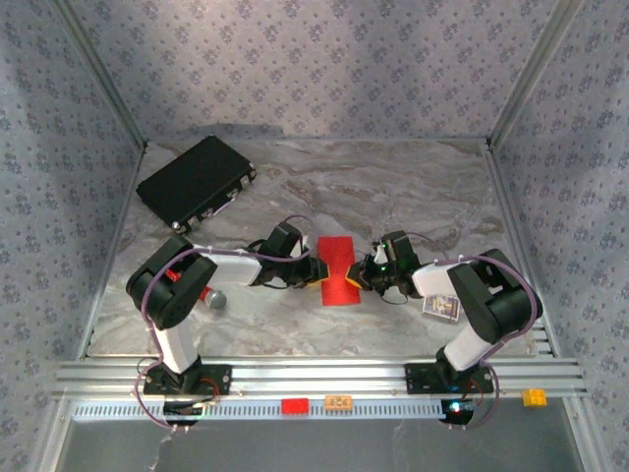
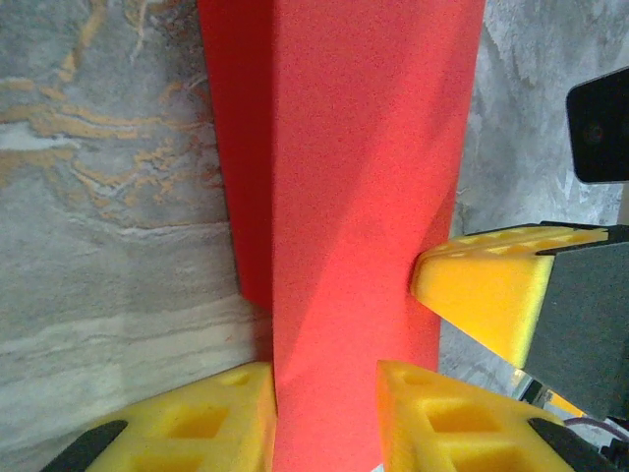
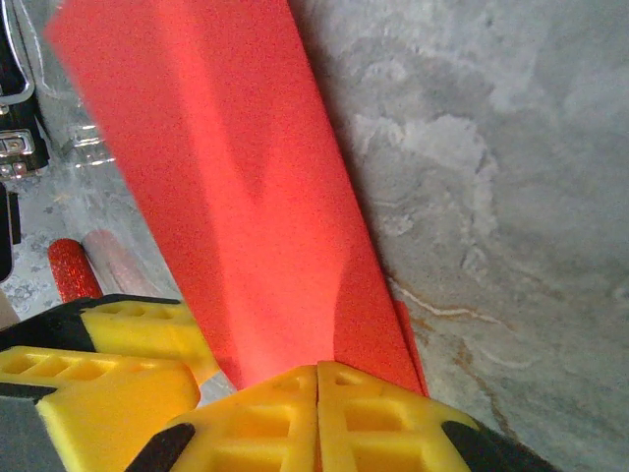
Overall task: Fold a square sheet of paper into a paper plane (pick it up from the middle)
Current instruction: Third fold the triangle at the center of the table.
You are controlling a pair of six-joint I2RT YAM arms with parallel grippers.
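The square sheet of paper [image 1: 336, 267] is bright red and folded into a long strip at the table's middle. In the right wrist view its layers [image 3: 226, 167] rise from my right gripper [image 3: 316, 372], whose yellow fingers are pressed together on its near end. My left gripper [image 2: 324, 379] comes at the strip from the left; its jaws stand apart with the red paper [image 2: 364, 147] running between them. The right gripper's finger [image 2: 491, 295] touches the strip's right edge. From above, the left gripper [image 1: 316, 273] and right gripper [image 1: 360, 278] flank the paper.
A black case [image 1: 197, 182] lies at the back left. A small grey-and-red round object [image 1: 214, 297] sits by the left arm, and a small card box [image 1: 441, 307] by the right arm. Red [image 1: 294, 405], orange [image 1: 339, 401] and yellow [image 1: 534, 397] blocks rest on the front rail.
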